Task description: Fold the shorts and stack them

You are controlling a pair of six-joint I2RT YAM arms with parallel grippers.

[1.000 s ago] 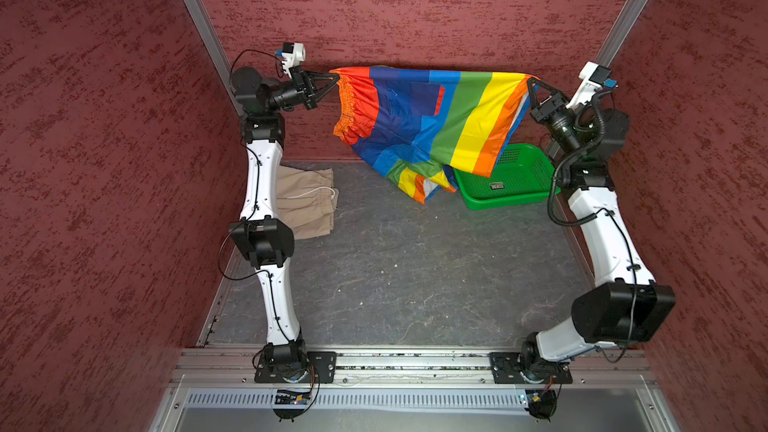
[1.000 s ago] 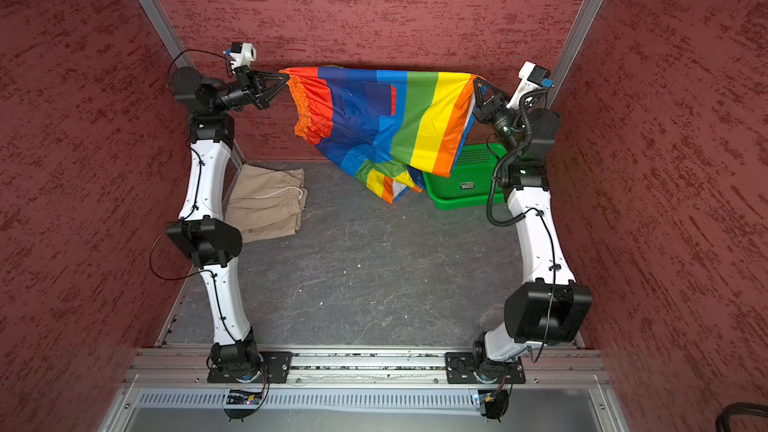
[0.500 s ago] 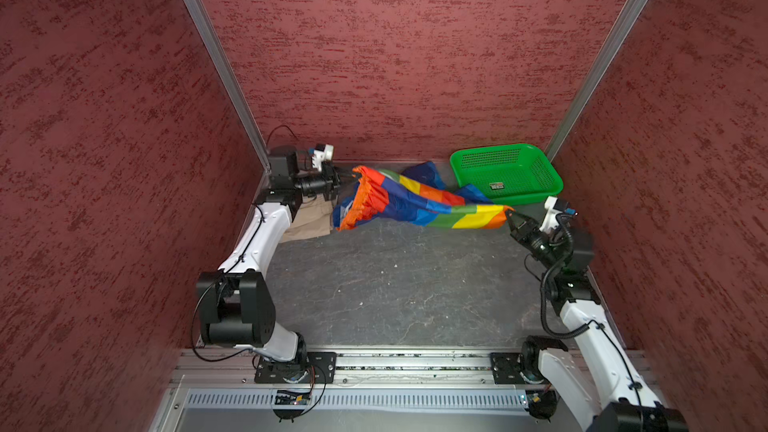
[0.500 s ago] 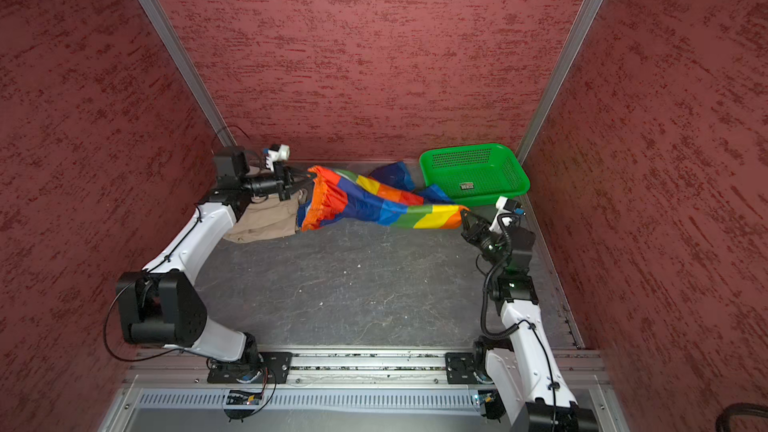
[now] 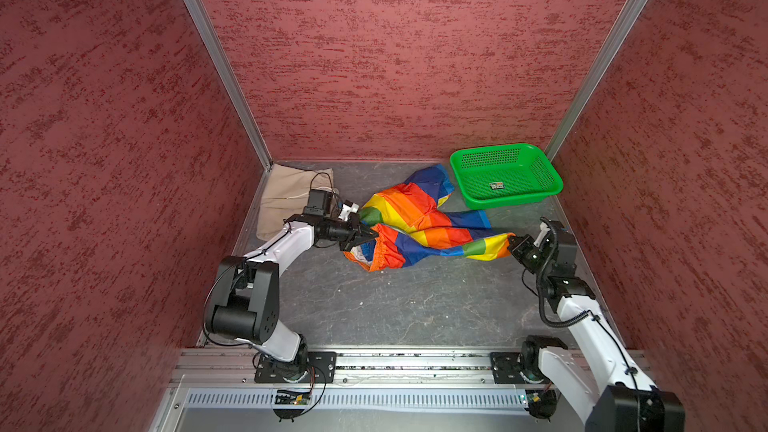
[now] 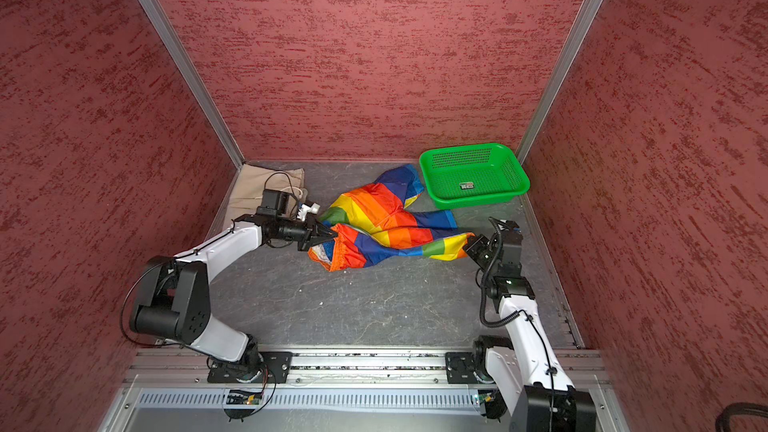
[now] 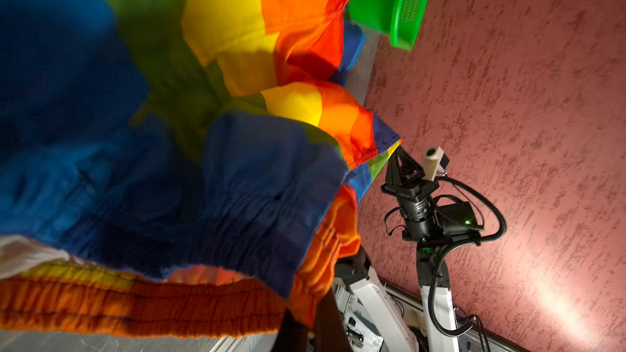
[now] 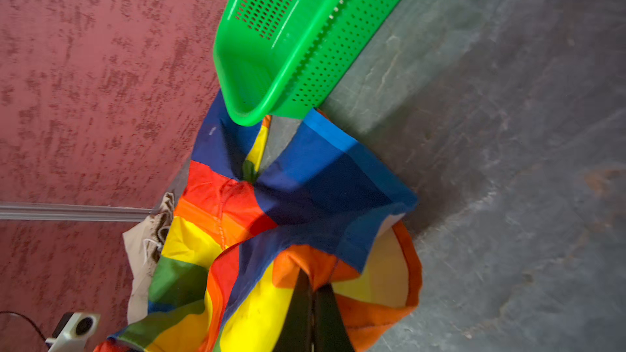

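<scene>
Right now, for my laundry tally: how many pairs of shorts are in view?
2. The rainbow-striped shorts sprawl mid-table, held at both ends by the left gripper and right gripper. The beige shorts lie in the far left corner, partly behind the left arm.

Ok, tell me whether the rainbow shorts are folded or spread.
Neither: the rainbow shorts lie crumpled and twisted, left gripper and right gripper pinching opposite ends.

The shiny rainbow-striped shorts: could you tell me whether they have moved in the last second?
Yes: the grippers lowered the shorts from hanging in the air to the table beside the green perforated plastic basket.
</scene>
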